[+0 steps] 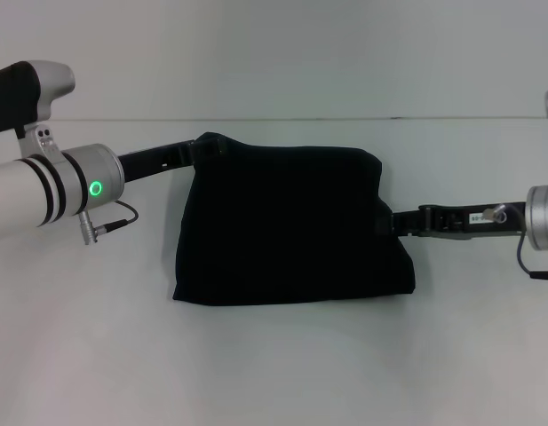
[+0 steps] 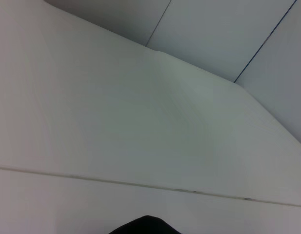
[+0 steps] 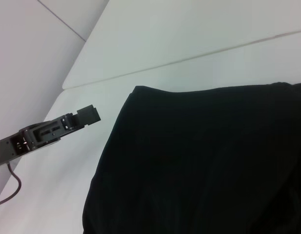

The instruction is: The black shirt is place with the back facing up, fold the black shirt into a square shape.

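Head view: soft, squarish black shirt (image 1: 287,222) between both grippers, fingers' state untellable

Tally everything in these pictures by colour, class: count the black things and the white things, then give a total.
Black: 3 (the soft black fabric shirt, folded on the table; the left gripper at its far left corner; the right gripper at its right edge)
White: 1 (the flat white table)
Total: 4

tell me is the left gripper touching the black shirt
Apart: the right wrist view shows bare table between the left gripper and the black shirt.
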Controlling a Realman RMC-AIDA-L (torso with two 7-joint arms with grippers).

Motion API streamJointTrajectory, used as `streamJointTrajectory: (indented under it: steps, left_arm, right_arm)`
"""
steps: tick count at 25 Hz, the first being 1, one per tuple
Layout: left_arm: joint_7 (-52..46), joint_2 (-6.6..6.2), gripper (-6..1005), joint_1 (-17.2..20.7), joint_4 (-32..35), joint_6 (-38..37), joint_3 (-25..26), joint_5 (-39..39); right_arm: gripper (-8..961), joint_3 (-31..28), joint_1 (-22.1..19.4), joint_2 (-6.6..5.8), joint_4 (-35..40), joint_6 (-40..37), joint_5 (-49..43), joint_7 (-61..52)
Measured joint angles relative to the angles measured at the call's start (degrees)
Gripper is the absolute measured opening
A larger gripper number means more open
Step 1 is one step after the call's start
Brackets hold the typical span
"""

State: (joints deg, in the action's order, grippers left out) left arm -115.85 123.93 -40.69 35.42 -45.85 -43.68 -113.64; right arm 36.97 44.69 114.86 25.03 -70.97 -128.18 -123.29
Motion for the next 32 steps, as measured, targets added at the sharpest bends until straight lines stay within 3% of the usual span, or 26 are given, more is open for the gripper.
streamJointTrajectory:
  steps: [8, 13, 19, 32]
  left_arm:
    - [0.3, 0.0, 756, 0.0, 0.0, 0.0, 0.0, 0.0]
    - [0.4, 0.0, 756, 0.0, 0.0, 0.1, 0.0, 0.0]
    - [0.3, 0.0, 757, 0.1, 0.0, 0.1, 0.0, 0.0]
    - [-0.1, 0.0, 757, 0.2, -0.1, -0.1, 0.0, 0.0]
  right_arm:
    - [311, 0.0, 0.8, 0.79, -1.7, 1.9, 0.0, 1.4]
    - [92, -0.5, 0.3, 0.61, -1.4, 0.7, 0.2, 2.9]
    - [10, -0.7, -1.2, -0.08, -1.0, 0.5, 0.2, 3.0]
    - [9, -0.9, -1.7, -0.37, -0.4, 1.6, 0.1, 2.8]
